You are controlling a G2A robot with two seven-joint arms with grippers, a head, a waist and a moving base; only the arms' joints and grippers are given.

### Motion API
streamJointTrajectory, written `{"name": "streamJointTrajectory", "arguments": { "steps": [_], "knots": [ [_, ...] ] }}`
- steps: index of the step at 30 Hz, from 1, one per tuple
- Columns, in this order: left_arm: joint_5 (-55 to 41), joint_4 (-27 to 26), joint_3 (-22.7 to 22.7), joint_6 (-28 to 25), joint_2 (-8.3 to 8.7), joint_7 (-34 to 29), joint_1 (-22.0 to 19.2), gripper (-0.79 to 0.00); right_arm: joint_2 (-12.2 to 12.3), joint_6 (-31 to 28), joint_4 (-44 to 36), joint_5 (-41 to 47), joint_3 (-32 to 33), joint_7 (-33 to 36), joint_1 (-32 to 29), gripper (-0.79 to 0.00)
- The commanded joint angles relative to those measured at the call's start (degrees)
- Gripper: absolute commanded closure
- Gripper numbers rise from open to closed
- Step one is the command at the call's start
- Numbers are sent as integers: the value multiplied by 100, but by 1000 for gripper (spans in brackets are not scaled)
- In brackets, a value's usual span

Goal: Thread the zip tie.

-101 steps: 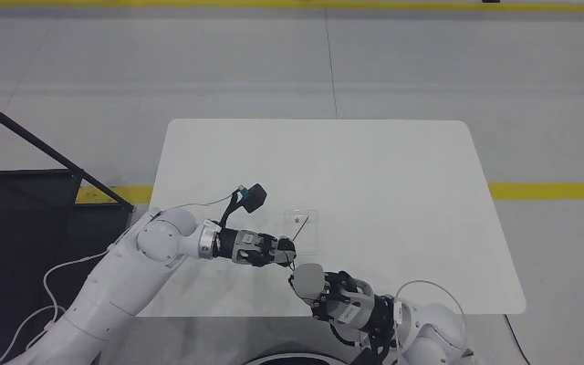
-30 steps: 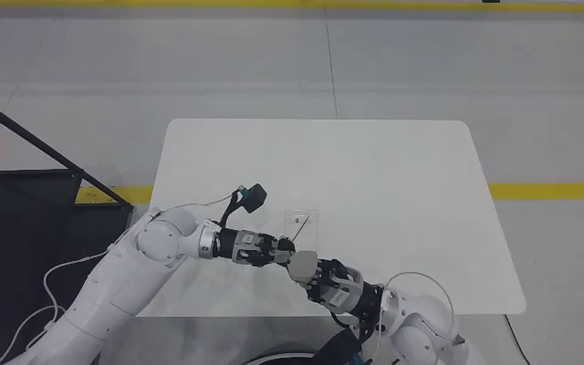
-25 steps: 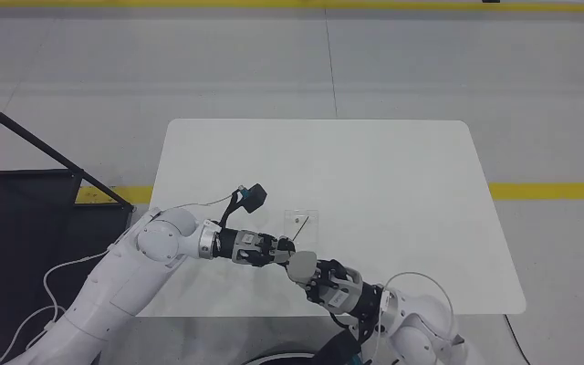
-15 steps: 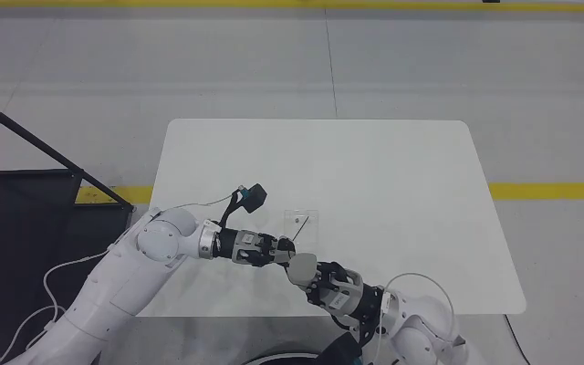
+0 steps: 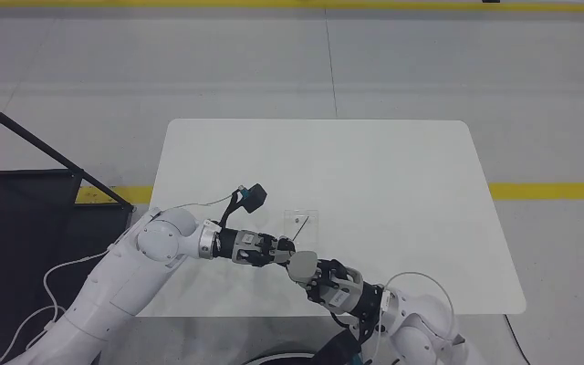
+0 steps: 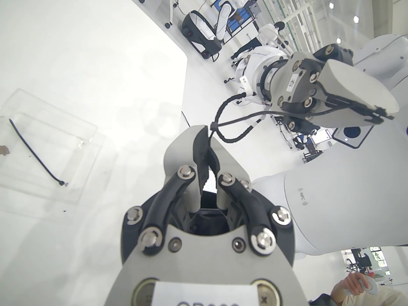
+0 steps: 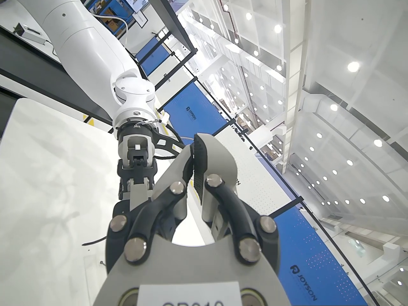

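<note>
White table [image 5: 392, 182] in a bright factory hall, with a clear plastic tray [image 6: 73, 135] lying on it beside the two claws. The left gripper [image 6: 207, 148] and right gripper [image 7: 195, 157] meet almost tip to tip over the table's near side, both squeezed closed. Between them is a black plastic zip tie [image 6: 213, 126]. Its head sits at the left fingertips and its strap runs sideways to the right claw, which apparently pinches the tail. That tail must curl back toward the head.

The left gripper [image 5: 280, 246] and right gripper [image 5: 298, 264] meet above the table [image 5: 411, 182], beside a clear tray [image 5: 312, 235].
</note>
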Motion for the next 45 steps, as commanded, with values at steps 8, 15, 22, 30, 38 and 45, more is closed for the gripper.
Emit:
{"name": "streamJointTrajectory", "arguments": {
  "steps": [8,15,22,30,38,45],
  "knots": [
    [0,0,0,0,0,0,0,0,8,-72,16,-41,-35,46,41,0],
    [0,0,0,0,0,0,0,0,40,-350,2,-234,-42,37,80,0],
    [0,0,0,0,0,0,0,0,73,-597,-24,-378,-33,98,103,0],
    [186,-138,-22,125,-3,218,85,0,108,-756,-58,-464,-9,136,101,0],
    [337,-251,-138,126,10,418,189,0,148,-880,-101,-538,40,167,69,0],
    [677,-288,-274,160,25,670,279,0,177,-946,-130,-570,65,187,53,0]
  ]
}}
